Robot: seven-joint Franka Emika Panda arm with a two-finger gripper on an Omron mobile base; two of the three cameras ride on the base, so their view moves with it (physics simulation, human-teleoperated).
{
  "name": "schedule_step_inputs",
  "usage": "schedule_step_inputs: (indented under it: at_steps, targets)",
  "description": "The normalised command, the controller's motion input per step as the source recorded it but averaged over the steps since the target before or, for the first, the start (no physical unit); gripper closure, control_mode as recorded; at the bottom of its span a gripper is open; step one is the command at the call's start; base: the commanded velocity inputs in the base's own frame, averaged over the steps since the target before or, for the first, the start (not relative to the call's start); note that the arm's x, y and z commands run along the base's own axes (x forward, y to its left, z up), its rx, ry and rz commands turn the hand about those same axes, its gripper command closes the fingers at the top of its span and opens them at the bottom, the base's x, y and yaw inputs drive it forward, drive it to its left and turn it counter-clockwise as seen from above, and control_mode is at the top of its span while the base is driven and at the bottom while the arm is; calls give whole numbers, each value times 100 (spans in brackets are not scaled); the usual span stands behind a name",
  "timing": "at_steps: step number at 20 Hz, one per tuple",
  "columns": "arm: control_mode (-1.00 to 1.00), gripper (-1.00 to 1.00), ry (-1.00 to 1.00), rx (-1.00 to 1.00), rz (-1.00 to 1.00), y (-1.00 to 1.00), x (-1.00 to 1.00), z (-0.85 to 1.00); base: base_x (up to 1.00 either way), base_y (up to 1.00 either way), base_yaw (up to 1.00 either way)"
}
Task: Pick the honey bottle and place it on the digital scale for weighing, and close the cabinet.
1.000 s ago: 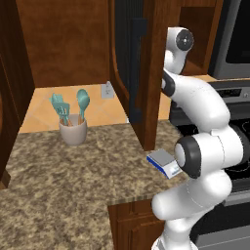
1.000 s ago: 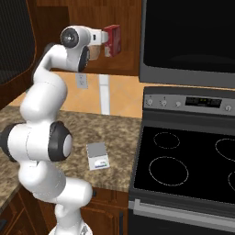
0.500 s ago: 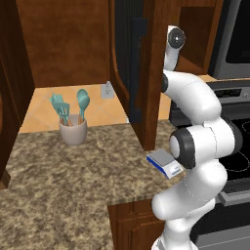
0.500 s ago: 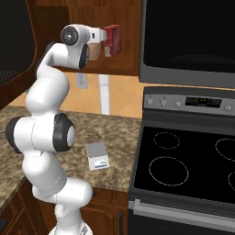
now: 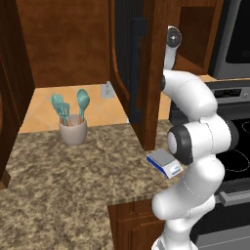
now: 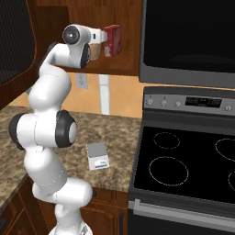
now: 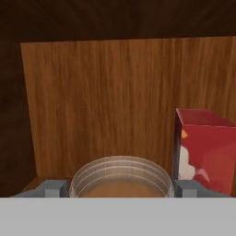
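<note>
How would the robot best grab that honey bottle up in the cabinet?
Probably around its rounded body, straight in from the open front. In the hand view the honey bottle sits between the fingertips, the gripper open on either side. A red box stands close beside it, so coming in sideways looks blocked.

Even, diffuse rendered lighting is seen throughout, without glare or hard shadows; the cabinet (image 7: 115,92) interior is dim, and edges are slightly soft.

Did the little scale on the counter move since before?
No. The digital scale lies at the same spot near the counter's front edge, beside the stove, as in the earlier right base pictures.
</note>
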Motion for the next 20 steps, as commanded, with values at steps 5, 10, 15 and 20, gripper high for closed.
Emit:
schedule_step_inputs:
  at_steps: [5,10,15,20]
  targets:
    - [-100,100,1,0,1,0,0,-20,0,0,0]
    - [-100,100,0,0,0,0,-74,-3,0,0,0]
    - [-100,100,0,0,0,0,-100,0,0,0,0]
    - [-100,100,0,0,0,0,-100,-2,0,0,0]
